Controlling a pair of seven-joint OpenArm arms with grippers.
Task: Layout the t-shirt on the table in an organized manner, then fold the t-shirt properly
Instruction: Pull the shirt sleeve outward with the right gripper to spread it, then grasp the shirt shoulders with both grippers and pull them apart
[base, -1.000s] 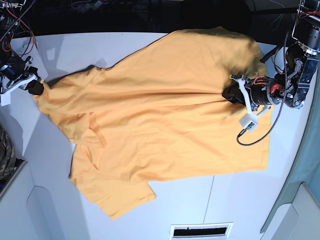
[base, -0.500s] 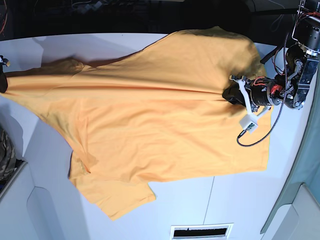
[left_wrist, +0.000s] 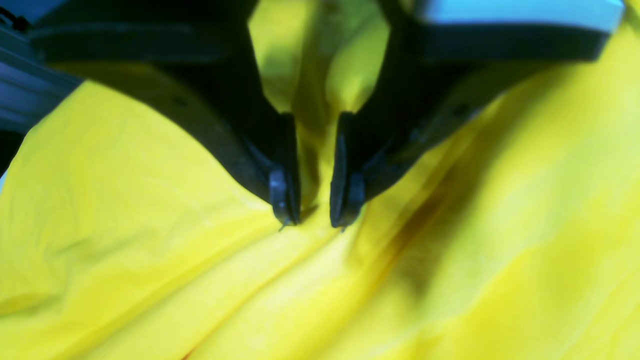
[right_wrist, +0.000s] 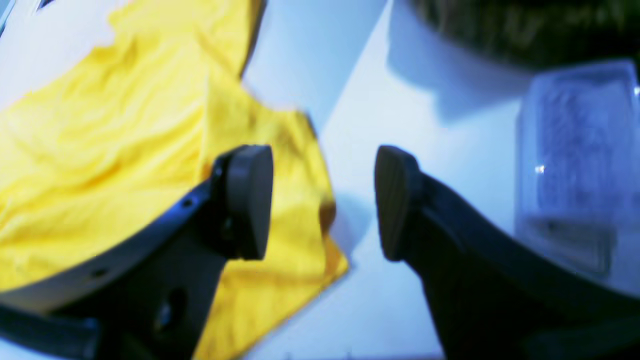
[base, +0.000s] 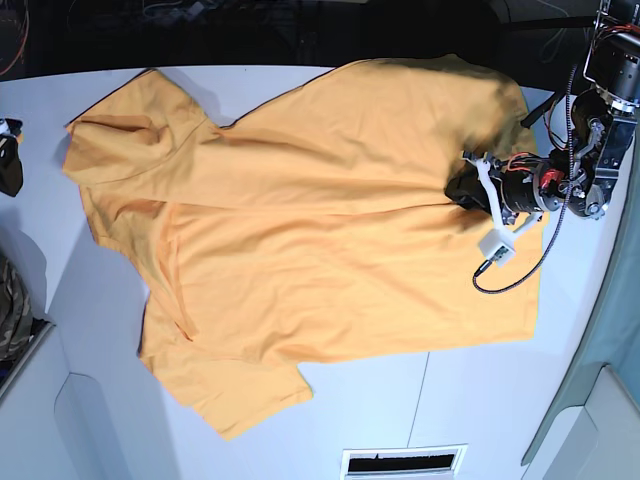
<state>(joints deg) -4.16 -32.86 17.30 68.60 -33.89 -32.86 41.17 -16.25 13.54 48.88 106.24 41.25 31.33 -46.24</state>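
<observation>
The t-shirt (base: 300, 250) is spread across the table (base: 470, 410); soft, light, floppy stuff, best pinched at corners. A ridge is clenched by the left gripper (left_wrist: 312, 220); the right gripper (right_wrist: 322, 200) is released, empty.

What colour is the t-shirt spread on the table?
Plain orange-yellow; the t-shirt shows best in the base view.

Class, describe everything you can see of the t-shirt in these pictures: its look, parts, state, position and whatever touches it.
The t-shirt is plain orange-yellow soft cloth, spread mostly flat but creased across the white table. A short sleeve sticks out at its lower edge, and one corner lies folded over itself at the far left. The left gripper pinches a ridge of cloth at the shirt's right side. The right gripper stands open above a loose corner, holding nothing.
</observation>
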